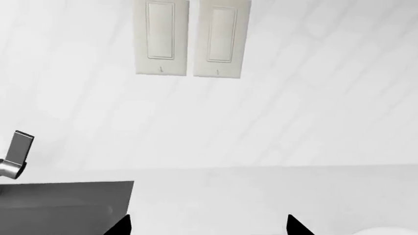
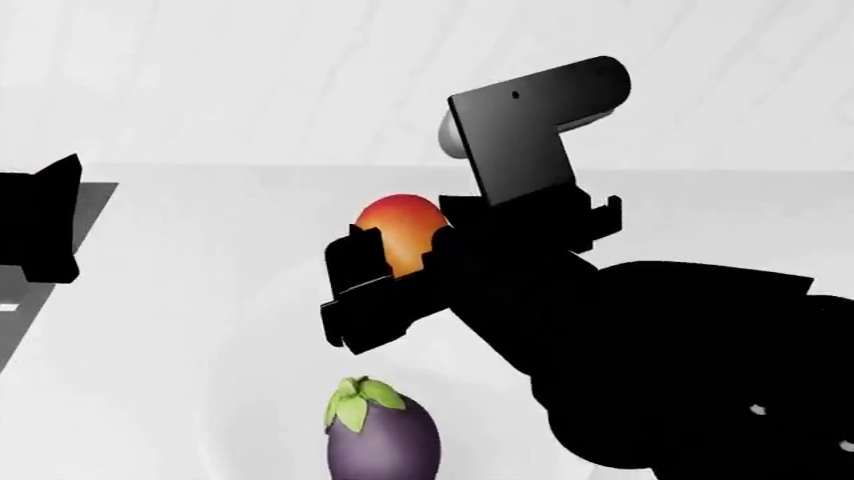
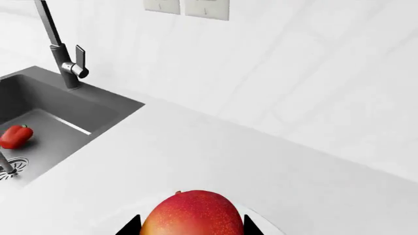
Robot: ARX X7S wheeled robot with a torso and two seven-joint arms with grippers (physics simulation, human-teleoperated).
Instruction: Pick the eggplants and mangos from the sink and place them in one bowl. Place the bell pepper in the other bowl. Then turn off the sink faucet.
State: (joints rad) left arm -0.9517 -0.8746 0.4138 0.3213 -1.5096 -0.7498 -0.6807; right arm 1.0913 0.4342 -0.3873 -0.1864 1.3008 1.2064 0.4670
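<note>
My right gripper (image 2: 400, 250) is shut on the orange-red mango (image 2: 398, 225) and holds it above a white bowl (image 2: 260, 420). The purple eggplant (image 2: 382, 432) with its green cap lies in that bowl, below the mango. In the right wrist view the mango (image 3: 193, 213) fills the gap between the two black fingertips, and the bowl's rim (image 3: 271, 226) curves beneath it. The red bell pepper (image 3: 14, 136) lies in the dark-grey sink (image 3: 58, 122), near the drain (image 3: 10, 165). The silver faucet (image 3: 63, 54) stands at the sink's back edge. My left gripper (image 1: 210, 227) is open and empty beside the sink (image 1: 65, 200).
Two pale switch plates (image 1: 193, 39) are on the white wall above the counter. The faucet's lever (image 1: 19, 149) shows at the edge of the left wrist view. A pale curved edge (image 1: 392, 231), perhaps a bowl, shows at that view's corner. My left gripper (image 2: 40, 220) is at the head view's left edge.
</note>
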